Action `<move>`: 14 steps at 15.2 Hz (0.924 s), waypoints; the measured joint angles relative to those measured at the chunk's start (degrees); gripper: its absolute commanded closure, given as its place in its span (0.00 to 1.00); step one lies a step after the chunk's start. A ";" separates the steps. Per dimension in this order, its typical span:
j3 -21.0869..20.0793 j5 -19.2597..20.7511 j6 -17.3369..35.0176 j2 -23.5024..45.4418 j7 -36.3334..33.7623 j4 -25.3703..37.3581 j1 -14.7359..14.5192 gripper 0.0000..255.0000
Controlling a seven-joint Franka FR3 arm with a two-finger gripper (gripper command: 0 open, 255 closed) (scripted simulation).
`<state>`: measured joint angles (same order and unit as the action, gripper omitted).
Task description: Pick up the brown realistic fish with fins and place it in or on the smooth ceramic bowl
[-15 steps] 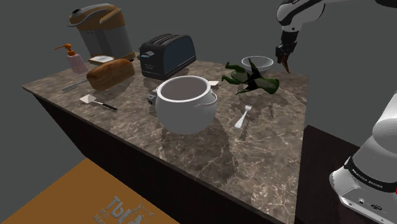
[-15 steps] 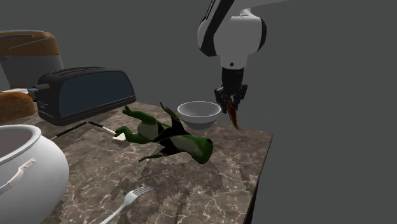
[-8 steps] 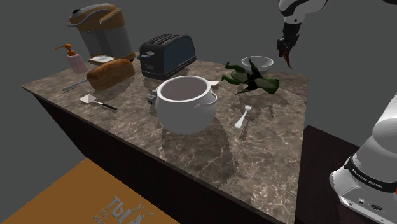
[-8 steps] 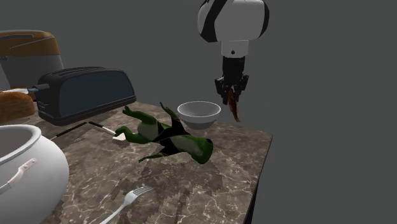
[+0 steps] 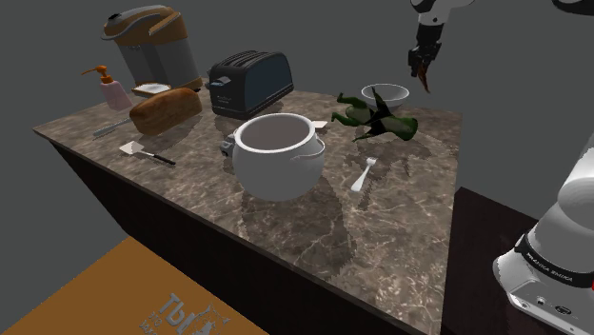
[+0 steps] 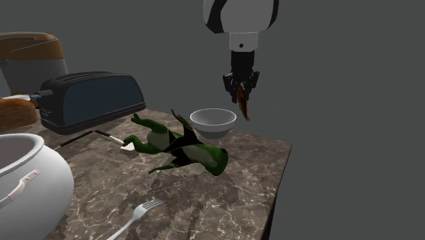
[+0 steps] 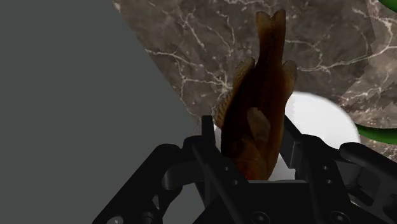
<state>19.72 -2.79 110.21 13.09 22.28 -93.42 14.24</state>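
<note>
My claw (image 7: 251, 135) is clamped on the fish (image 7: 261, 95) at its head end, one finger on its back edge and one on its belly edge. The body hangs straight down with the tail lowest. I judge that grip suits the drop: the fish would enter tail first, and a thin body pinched across its back and belly edges is unlikely to twist.

The claw is well above the table (image 7: 210, 38), high enough, I think, for the tail to clear the rim. The bowl (image 7: 318, 118) shows white under the fish, mostly off to one side of it. In the second exterior view the tail (image 6: 244, 108) hangs just above the bowl (image 6: 213, 121) and toward that view's right, so I read it as near the rim, not centred.

The bowl sits near the table's far corner with the frog (image 5: 376, 119) sprawled just beside it. That leaves the corner side as the freer approach. Farther along the table are a fork (image 5: 363, 176), a big pot (image 5: 276, 152) and a toaster (image 5: 249, 81), all well apart from the work.

The fish's head is buried between the fingers, so I cannot tell how deep the grip goes. The fish and claw cover much of the bowl's rim in the wrist view, where the frog (image 7: 382, 133) is cut off at the edge. Whether bowl and frog touch I cannot tell.
</note>
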 measured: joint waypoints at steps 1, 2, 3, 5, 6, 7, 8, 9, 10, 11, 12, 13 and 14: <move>-0.23 -0.40 -0.86 1.49 -0.34 2.27 -0.07 1.00; -0.53 -0.75 -1.41 2.95 -0.88 4.22 -0.26 1.00; -0.88 -1.47 -2.24 5.57 -1.29 7.58 -0.19 1.00; -1.49 -2.08 -4.78 8.80 -2.57 13.22 -0.51 1.00; -1.88 -2.61 -6.22 11.42 -3.37 17.22 -0.55 1.00; -2.27 -3.19 -7.45 14.31 -3.98 21.27 -0.42 1.00; -2.61 -3.67 -9.18 17.01 -4.60 25.64 -0.24 1.00; -3.03 -4.22 -11.53 20.50 -5.46 31.50 0.09 1.00; -3.28 -4.43 -12.33 22.07 -5.96 33.81 0.05 1.00; -3.39 -4.59 -12.19 22.92 -6.04 34.50 0.13 1.00; -3.44 -4.65 -11.67 23.27 -6.06 34.29 0.14 1.00; -3.49 -4.72 -11.20 23.68 -6.08 34.24 0.16 1.00; -3.49 -4.73 -10.52 23.67 -6.05 33.53 0.10 1.00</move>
<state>16.23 -7.52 99.69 36.76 16.24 -59.89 14.35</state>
